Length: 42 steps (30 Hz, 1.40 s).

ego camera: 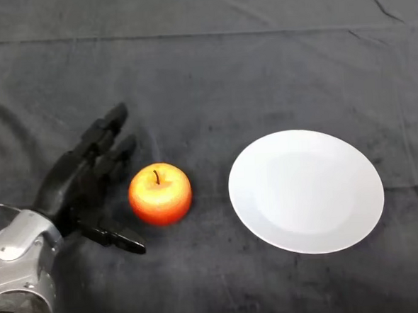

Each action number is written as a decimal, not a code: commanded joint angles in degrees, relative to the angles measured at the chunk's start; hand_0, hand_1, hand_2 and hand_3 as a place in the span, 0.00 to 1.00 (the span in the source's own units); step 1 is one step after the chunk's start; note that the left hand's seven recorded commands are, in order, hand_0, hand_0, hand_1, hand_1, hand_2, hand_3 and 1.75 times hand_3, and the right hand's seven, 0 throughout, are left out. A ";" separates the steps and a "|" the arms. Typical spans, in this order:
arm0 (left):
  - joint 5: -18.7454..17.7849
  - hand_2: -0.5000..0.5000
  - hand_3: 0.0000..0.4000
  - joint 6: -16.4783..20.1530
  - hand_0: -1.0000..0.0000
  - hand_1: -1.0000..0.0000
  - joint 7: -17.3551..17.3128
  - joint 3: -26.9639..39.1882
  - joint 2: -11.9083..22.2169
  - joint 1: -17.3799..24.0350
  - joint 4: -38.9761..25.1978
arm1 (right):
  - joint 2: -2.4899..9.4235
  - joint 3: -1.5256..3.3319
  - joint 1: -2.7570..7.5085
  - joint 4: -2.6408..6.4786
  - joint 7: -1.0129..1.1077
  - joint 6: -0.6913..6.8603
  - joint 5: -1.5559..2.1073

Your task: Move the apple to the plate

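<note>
A dark grey cloth [210,64] covers the whole table, reaching every edge of the view. It is creased: a long fold runs straight across near the far edge, finer wrinkles slant at the far right corner, and soft light falls evenly from above.

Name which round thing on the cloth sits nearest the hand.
The apple, red-orange and stem up, right beside the open left hand; the white plate lies farther right.
</note>
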 commanded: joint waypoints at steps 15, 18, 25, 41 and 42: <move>2.95 0.50 1.00 -1.83 0.00 0.00 2.29 -6.61 0.95 1.07 -0.44 | -1.38 0.01 -0.77 -0.15 0.08 -0.42 0.36; 3.37 0.50 1.00 -1.32 0.00 0.00 3.30 -7.11 1.40 -0.37 -0.50 | -1.38 0.01 -0.77 -0.15 0.08 -0.42 0.36; 3.60 0.50 1.00 -0.93 0.00 0.00 5.22 -7.13 2.09 -4.75 -1.20 | -1.38 0.02 -0.77 -0.14 0.08 -0.42 0.36; 4.27 0.50 1.00 -9.10 0.00 0.00 10.70 -8.99 -3.89 -11.46 -2.40 | -1.40 0.01 -0.78 -0.11 0.10 -0.43 0.36; 4.48 0.50 1.00 -9.82 0.00 0.00 11.16 -9.60 -4.54 -11.65 -2.37 | -1.40 0.01 -0.78 -0.10 0.10 -0.43 0.36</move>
